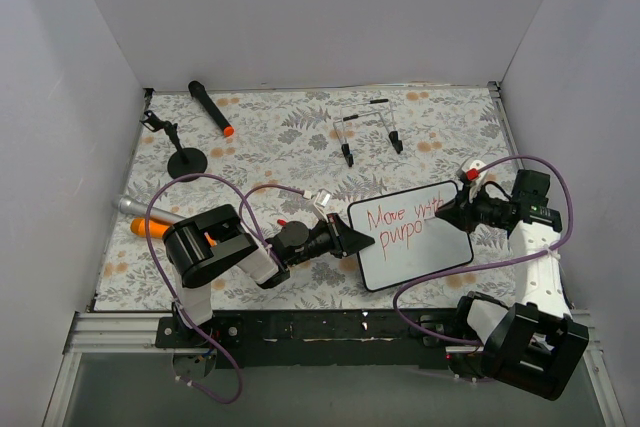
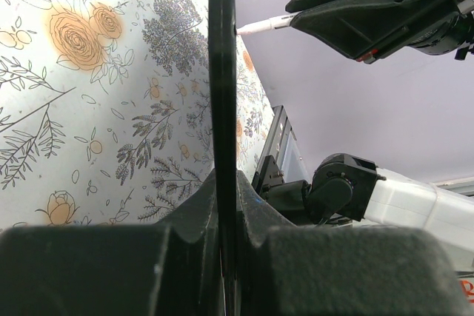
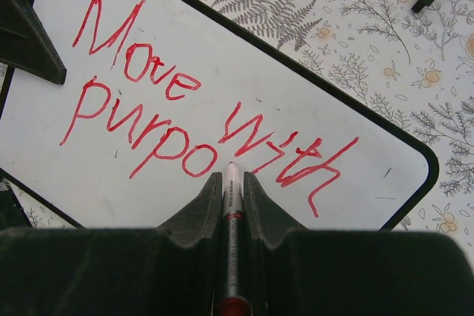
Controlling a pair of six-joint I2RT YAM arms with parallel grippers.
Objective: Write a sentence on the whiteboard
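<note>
**Board Clamped by Its Rim, Pen Tip at the Last Letter**

The whiteboard (image 1: 412, 235) was found near the middle of the bench (image 1: 280, 137), between the two arms and turned at a slant to the bench edge. Its left rim was pinched in the left claw (image 1: 352, 237), which was closed flat on the thin black frame. From the left wrist the board was seen edge-on between the fingers. The right claw (image 3: 232, 180) was closed on a slim marker (image 3: 231, 220), whose tip was set against the white face just after the last letter written.

The board was judged light and stiff, a thin panel that would not sag when held at one side. Its glossy face was taken to be slippery, so a hold on the frame, well clear of the lettering, was thought the better choice. Fresh ink would likely be smeared by any pad laid on it. Light pressure from the pen was judged enough, since so light a board could be pushed across the patterned cloth unless it was steadied at the rim.

The sentence (image 3: 178, 86) was written in red: "Move with" on the upper line and "purpo" beneath it, the word apparently unfinished. Fine print on the marker's barrel was too small to be read, and no brand could be made out anywhere.
</note>
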